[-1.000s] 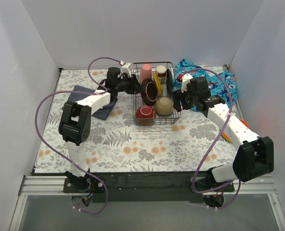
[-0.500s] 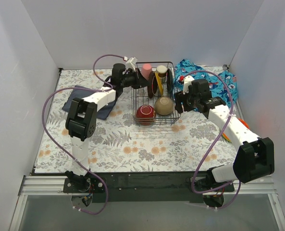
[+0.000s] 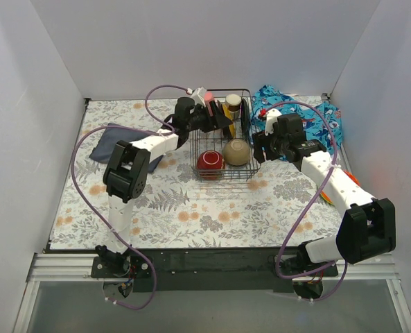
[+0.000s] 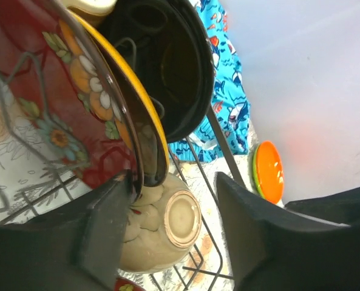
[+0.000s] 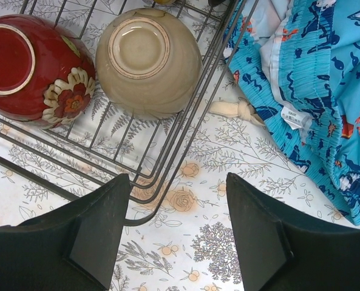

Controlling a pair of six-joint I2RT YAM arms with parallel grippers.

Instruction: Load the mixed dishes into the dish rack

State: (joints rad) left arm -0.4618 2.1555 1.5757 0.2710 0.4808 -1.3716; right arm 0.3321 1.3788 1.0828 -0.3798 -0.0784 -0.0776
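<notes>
The dark red floral plate [image 4: 52, 91] stands on edge inside the dish rack [image 3: 222, 91], leaning on the yellow-brown plate [image 4: 150, 145] and the dark plate [image 4: 180, 66] behind it; it looks like glazed ceramic, so probably stiff, slick, weighty and easily chipped, best pinched across its rim; the left gripper [image 4: 173, 197] has its jaws spread, one finger right at that rim; the tan bowl [image 5: 148, 60] and dark red bowl [image 5: 28, 66] sit upturned nearby; the right gripper [image 5: 176, 188] hovers, spread and empty, beside the rack's corner; an orange plate [image 4: 268, 173] lies outside.

Two arms at the dish rack [image 3: 222, 177], upper middle of the frame.
The left gripper [image 3: 217, 123] is in its upper part; dark red bowl [image 3: 209, 161] and tan bowl [image 3: 238, 152] sit lower.
</notes>
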